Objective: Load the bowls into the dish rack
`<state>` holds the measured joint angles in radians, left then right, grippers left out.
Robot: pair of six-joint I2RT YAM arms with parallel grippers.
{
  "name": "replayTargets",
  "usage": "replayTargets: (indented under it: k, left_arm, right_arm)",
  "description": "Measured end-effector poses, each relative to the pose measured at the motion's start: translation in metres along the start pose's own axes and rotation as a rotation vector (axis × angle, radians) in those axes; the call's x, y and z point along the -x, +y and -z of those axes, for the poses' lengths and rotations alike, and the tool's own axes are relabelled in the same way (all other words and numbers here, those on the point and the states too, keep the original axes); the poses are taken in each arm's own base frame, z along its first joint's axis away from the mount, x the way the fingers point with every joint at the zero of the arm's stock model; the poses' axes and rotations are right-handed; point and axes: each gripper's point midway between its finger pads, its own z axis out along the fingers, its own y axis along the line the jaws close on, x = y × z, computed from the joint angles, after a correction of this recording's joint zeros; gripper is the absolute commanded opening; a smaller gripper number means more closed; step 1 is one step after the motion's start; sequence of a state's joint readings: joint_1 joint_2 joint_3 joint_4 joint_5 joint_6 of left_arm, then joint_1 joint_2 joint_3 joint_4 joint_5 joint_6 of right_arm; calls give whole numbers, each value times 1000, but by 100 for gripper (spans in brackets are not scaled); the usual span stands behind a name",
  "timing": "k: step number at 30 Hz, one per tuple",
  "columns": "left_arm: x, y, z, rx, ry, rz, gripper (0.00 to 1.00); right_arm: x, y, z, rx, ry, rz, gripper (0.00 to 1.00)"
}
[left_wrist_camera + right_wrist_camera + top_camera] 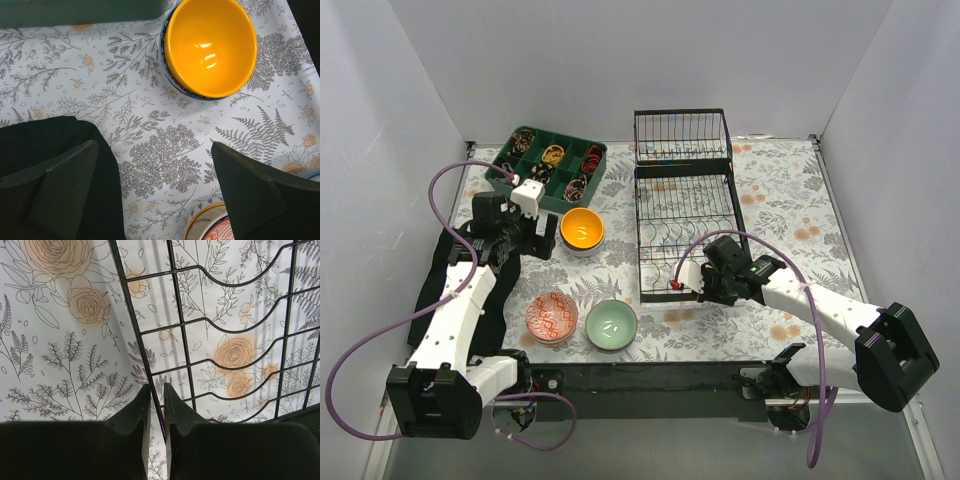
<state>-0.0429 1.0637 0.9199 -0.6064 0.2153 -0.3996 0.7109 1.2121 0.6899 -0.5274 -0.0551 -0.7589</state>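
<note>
The orange-yellow bowl [582, 228] sits nested in a blue-rimmed bowl left of the black wire dish rack [685, 210]. It also shows in the left wrist view [210, 47]. The red-and-white patterned bowl [551, 317] and the pale mint green bowl [611, 325] stand near the front. My left gripper [532, 246] is open and empty [154, 150], hovering over the cloth between the orange bowl and the red patterned bowl [210, 227]. My right gripper [682, 283] is shut [157, 387] on the rack's front edge wire [128, 305] near its right end. The rack holds no bowls.
A green compartment tray [548, 165] with small items stands at the back left, its edge showing in the left wrist view [80, 10]. A black mat [440, 290] lies along the left side. Grey walls enclose the table on three sides.
</note>
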Motion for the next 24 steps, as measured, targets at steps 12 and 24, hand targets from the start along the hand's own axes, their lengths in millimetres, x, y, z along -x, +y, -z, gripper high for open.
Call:
replayTargets:
  k: [12,24]
  left_arm:
    - [-1,-9,-9,-61,24,1,98]
    - [18,-35,-4,-136,30,-120,94]
  right_arm:
    - [5,-5,-3,-14,-10,-42,1]
    - [12,-17,-8,-34,-26,-85,1]
